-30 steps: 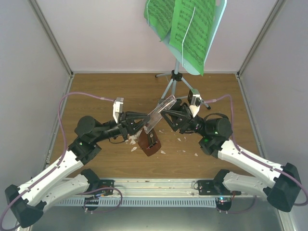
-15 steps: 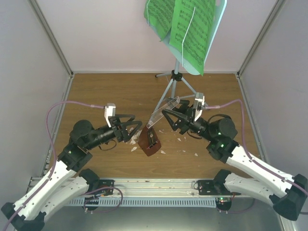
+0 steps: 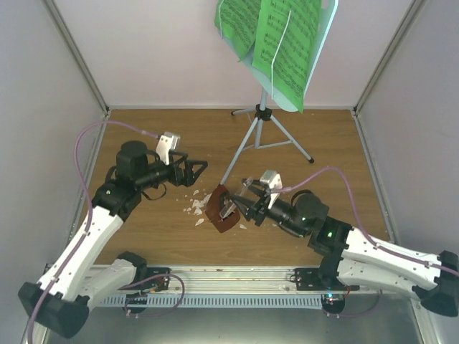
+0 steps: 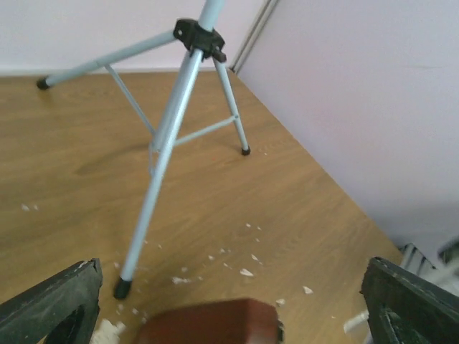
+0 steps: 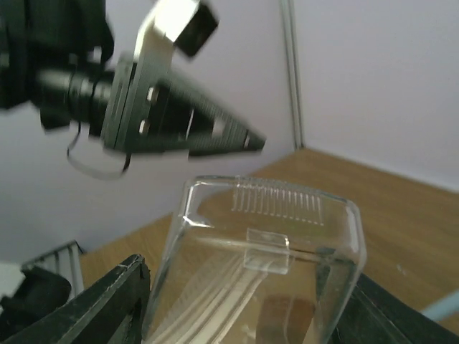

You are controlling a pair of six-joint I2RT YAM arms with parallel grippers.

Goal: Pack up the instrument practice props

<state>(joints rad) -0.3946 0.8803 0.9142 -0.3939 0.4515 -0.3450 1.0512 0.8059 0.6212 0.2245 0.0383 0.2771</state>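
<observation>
Black and empty, the left gripper (image 3: pixel 195 170), left of centre, gapes wide. At centre the right gripper (image 3: pixel 241 204) pinches the clear cover (image 5: pixel 265 244) just over the brown metronome (image 3: pixel 220 216). Upper right, the music stand (image 3: pixel 261 123) stands unfolded with green pages (image 3: pixel 276 39) on it, so the packing looks mostly undone. Since a second ago the left arm has drawn back and the cover has come down.

White crumbs (image 3: pixel 194 207) lie scattered on the brown wooden counter (image 3: pixel 172 240) — around its middle, well clear of every corner.
</observation>
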